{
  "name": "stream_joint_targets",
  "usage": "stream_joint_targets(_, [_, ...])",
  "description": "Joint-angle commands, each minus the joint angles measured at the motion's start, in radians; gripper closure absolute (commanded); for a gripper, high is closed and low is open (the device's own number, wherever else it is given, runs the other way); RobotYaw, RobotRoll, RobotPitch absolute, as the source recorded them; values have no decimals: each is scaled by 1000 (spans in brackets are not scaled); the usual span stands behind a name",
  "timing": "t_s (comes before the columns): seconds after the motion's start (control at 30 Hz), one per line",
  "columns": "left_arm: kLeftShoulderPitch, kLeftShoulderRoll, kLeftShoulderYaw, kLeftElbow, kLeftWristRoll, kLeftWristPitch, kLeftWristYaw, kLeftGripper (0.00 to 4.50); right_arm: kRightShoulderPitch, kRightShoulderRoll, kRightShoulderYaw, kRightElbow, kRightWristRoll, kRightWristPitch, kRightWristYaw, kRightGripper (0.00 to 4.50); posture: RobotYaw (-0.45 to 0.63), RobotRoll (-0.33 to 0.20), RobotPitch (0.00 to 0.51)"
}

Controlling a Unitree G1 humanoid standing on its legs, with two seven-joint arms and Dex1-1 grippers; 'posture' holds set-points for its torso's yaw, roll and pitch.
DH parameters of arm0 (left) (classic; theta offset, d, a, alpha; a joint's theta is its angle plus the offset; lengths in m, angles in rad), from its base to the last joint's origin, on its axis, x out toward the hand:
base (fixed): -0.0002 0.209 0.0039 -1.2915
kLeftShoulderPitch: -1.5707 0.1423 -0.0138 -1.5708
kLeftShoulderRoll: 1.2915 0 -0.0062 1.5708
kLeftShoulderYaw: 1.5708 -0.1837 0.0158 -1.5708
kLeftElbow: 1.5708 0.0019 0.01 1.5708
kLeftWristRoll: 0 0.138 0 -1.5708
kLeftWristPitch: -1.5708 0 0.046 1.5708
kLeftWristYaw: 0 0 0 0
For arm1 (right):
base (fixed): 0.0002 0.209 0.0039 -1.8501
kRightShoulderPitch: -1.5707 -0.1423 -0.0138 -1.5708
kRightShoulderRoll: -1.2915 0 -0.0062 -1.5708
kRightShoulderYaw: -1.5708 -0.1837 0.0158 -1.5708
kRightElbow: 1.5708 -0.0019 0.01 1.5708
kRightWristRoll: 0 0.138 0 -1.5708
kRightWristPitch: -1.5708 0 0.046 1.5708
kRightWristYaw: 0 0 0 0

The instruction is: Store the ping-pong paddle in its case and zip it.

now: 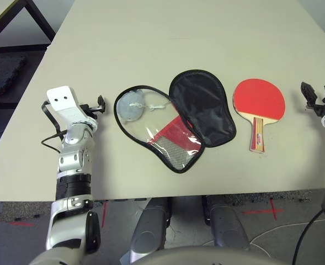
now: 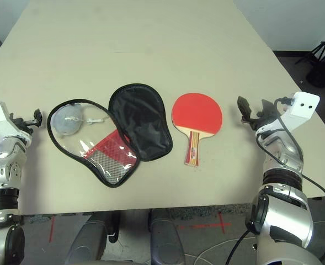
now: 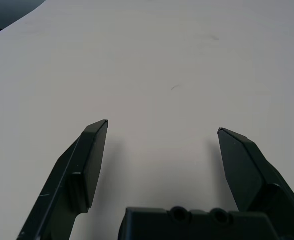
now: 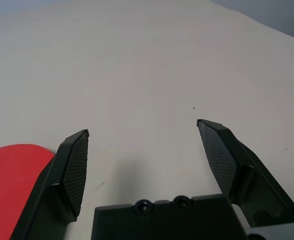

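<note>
The ping-pong paddle [image 1: 258, 102] lies flat on the table, red face up, its striped wood handle pointing toward the near edge. Left of it the case [image 1: 173, 117] lies spread open: the black fabric half [image 1: 202, 107] beside the paddle, the clear plastic half [image 1: 151, 124] with red panel, mesh pocket and white cord further left. My left gripper [image 1: 100, 105] hovers open just left of the case. To the right of the paddle, my right gripper [image 2: 245, 110] stands open and empty; the paddle's red edge [image 4: 12, 185] shows beside its fingers.
The pale table [image 1: 168, 38] stretches far behind the objects. Its near edge [image 1: 179, 193] runs close below the case. A dark table frame [image 1: 19, 16] stands off the far left corner.
</note>
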Motion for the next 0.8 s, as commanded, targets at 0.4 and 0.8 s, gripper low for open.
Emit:
stream_joint_targets(0.4, [-143,108,4,75,-24,1,-143,0,14,-43,15,-126,-43,87,-98,20,77,0,215])
stream_joint_targets(0.8, [-462,332,-198,44,-106,210,-706,0,110,-114,57,-790,100,949,-185,20,67,0,193])
